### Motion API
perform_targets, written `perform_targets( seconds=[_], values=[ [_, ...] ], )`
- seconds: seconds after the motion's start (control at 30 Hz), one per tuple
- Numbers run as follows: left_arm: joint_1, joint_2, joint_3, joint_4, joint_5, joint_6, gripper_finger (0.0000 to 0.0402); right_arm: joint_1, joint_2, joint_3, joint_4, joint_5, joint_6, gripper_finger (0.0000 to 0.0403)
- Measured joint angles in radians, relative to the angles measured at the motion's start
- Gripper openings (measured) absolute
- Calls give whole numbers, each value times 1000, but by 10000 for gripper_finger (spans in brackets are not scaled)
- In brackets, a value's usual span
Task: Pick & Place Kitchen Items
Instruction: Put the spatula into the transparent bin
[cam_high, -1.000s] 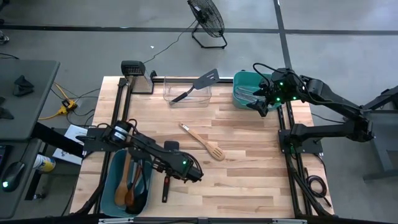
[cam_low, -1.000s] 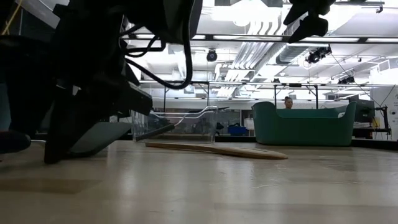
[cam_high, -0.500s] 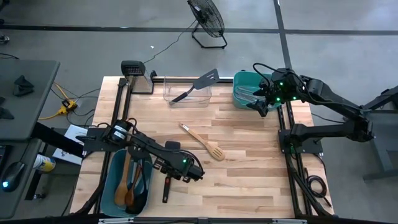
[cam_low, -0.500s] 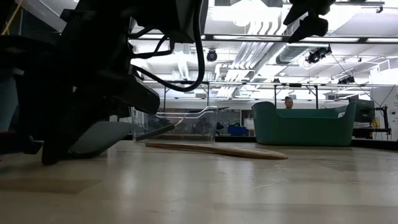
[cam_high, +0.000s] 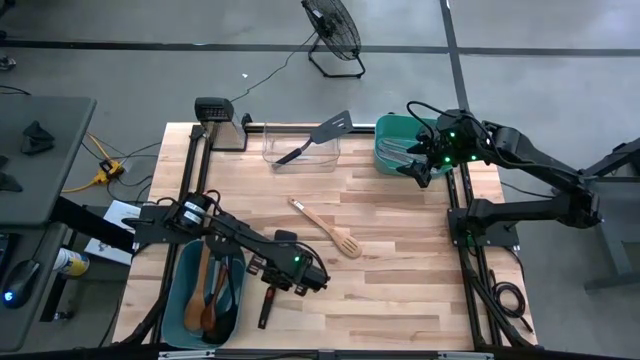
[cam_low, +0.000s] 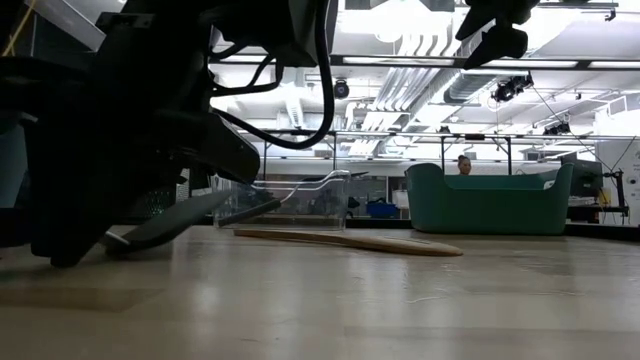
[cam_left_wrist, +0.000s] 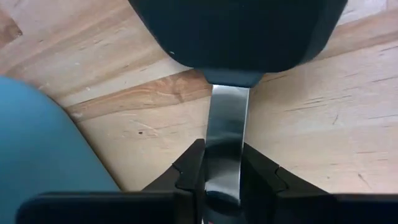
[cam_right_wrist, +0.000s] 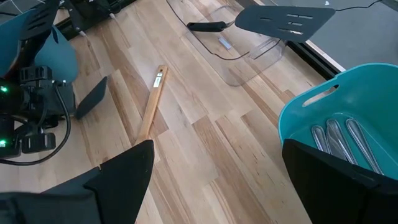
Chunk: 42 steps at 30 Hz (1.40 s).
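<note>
A black turner with a red-trimmed handle (cam_high: 266, 305) lies on the table beside the near-left teal tub (cam_high: 190, 300). My left gripper (cam_left_wrist: 224, 165) stands over it, pointing steeply down and shut on its silvery shank. Its black blade (cam_low: 170, 222) slants in the low view, with the low end at the table. A wooden slotted spatula (cam_high: 325, 228) lies flat mid-table. Another black turner (cam_high: 320, 135) rests in the clear bin. My right gripper (cam_right_wrist: 217, 186) hangs open, high above the table beside the far-right teal tub (cam_high: 385, 150). My left gripper pinches the turner's flat metal shank (cam_left_wrist: 225, 124) between its two fingers (cam_left_wrist: 189, 168), just behind the black blade (cam_left_wrist: 236, 31). The fingers come from above, pointing steeply down, and lie across the shank. The blade is tilted, and its low end seems to be on the table.
Wooden spoons lie in the near-left tub (cam_high: 212, 295). Metal utensils (cam_right_wrist: 339, 140) lie in the far-right tub. The clear bin (cam_high: 300, 150) stands at the far edge. Bare wood spreads across the table's middle and near right.
My left gripper has stayed in place, tipped at the wrist and shut on the turner's shank. In the low view the blade has gone from lying broad and flat to slanting with its far end raised. The handle has swung slightly.
</note>
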Motion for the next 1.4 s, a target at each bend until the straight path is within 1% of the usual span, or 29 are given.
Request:
perform_targets(
  seconds=[0.4, 0.63, 0.73, 0.87, 1.4],
  values=[
    [0, 0, 0, -2, -2, 31, 61, 0, 0, 0, 0, 0, -8, 349],
    [-1, 3, 18, -30, -6, 51, 59, 0, 0, 0, 0, 0, -8, 349],
    [-1, 3, 18, -45, -6, 65, 43, 0, 0, 0, 0, 0, -8, 349],
    [-3, 5, 27, -66, -16, 79, 6, 0, 0, 0, 0, 0, -8, 349],
    [-1, -12, 39, -26, -42, 175, 0, 0, 0, 0, 0, 4, -10, 349]
  ],
)
